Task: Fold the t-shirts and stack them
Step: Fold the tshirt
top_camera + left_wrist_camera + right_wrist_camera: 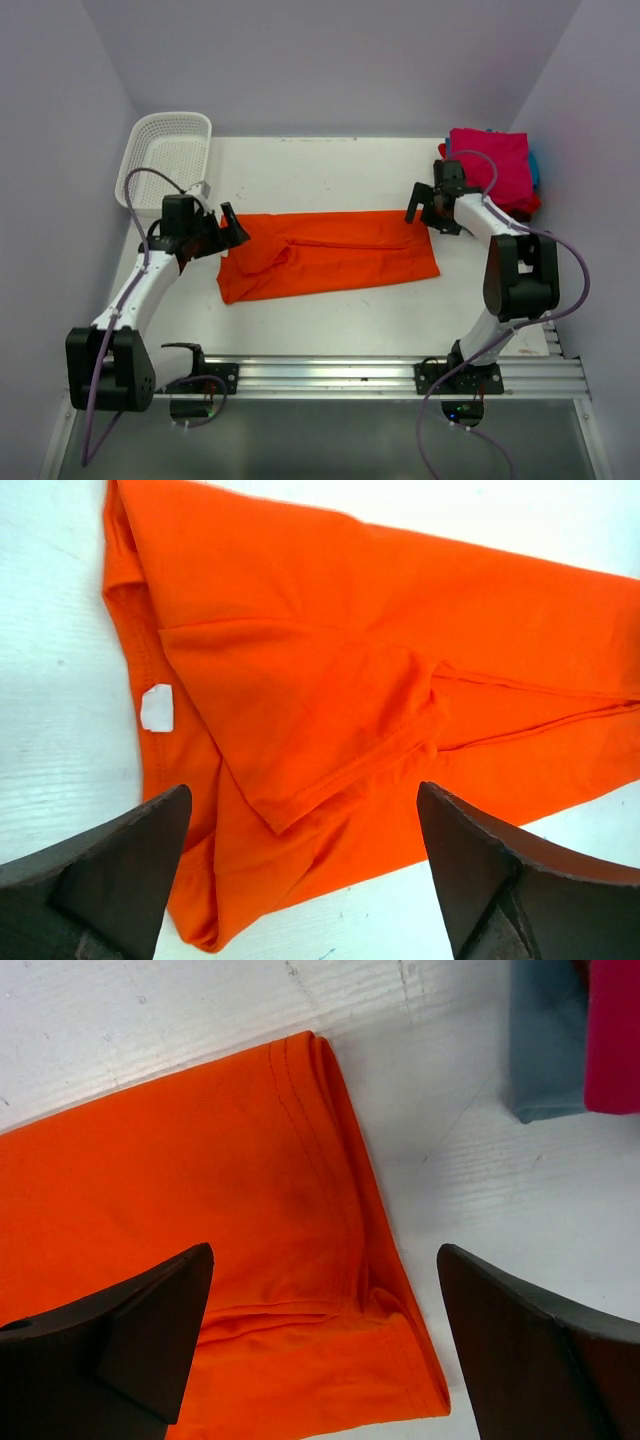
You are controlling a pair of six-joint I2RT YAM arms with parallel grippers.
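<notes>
An orange t-shirt (330, 255) lies flat mid-table, folded lengthwise into a long strip. My left gripper (232, 225) hovers open over its left end. In the left wrist view the left gripper (303, 788) is spread wide above the orange cloth (330, 630), a folded-in sleeve and a white neck label (157, 707). My right gripper (425, 208) is open over the strip's right end. In the right wrist view the right gripper (325, 1250) straddles the hem corner of the orange shirt (200, 1190). A stack of folded t-shirts (495, 170), magenta on top, sits at the back right.
A white lattice basket (165, 155) stands at the back left corner. Blue (545, 1040) and magenta (615, 1030) folded edges of the stack lie close to the right gripper. A metal rail (400, 375) runs along the near table edge. Walls close in on three sides.
</notes>
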